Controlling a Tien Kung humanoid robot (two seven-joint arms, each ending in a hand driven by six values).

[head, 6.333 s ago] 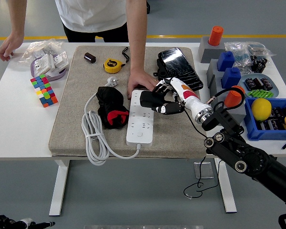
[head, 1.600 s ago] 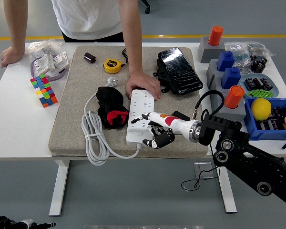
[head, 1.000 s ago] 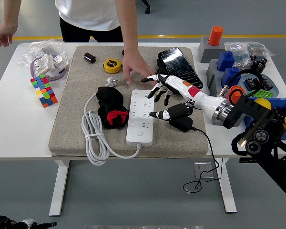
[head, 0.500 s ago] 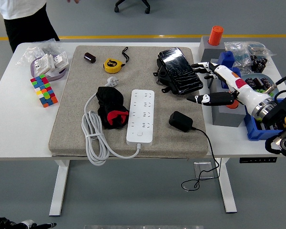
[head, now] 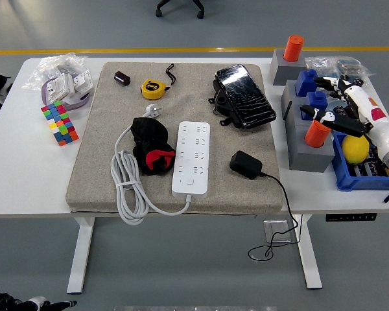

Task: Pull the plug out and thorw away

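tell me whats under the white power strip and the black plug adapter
Both the white power strip and the black plug adapter lie on the grey felt mat, which covers the white table. The mat hides the tabletop beneath it.

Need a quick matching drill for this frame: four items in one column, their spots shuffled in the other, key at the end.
Items:
1. black plug
2. power strip
3. tape measure
4. right hand

Places:
A. far part of the mat, near its left side
B. over the grey blocks at the table's right
C. on the mat, right of the strip, cord trailing off the near edge
D. middle of the mat, sockets empty

Pairs: 1-C, 2-D, 3-A, 4-B
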